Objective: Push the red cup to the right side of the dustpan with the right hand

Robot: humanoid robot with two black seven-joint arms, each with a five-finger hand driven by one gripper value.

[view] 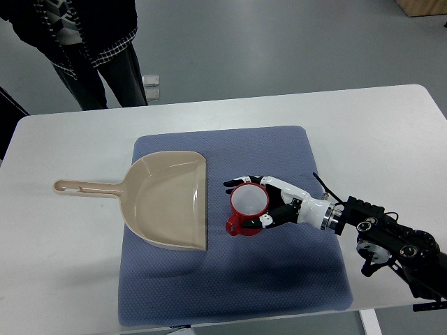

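Observation:
A red cup [246,204] with a white inside stands upright on the blue mat [279,279], just right of the beige dustpan [171,202], whose open mouth faces it. My right hand [269,202] comes in from the lower right, and its black-tipped fingers curl around the cup's far and near sides, touching it. The cup's small handle points to the lower left. The dustpan's long handle sticks out left onto the white table. No left arm shows.
The white table [391,132] extends around the mat on the left, right and far sides. A person in dark trousers and a checked shirt [91,49] stands beyond the table's far left edge. The right arm's black wrist joints [391,241] hang over the table's near right corner.

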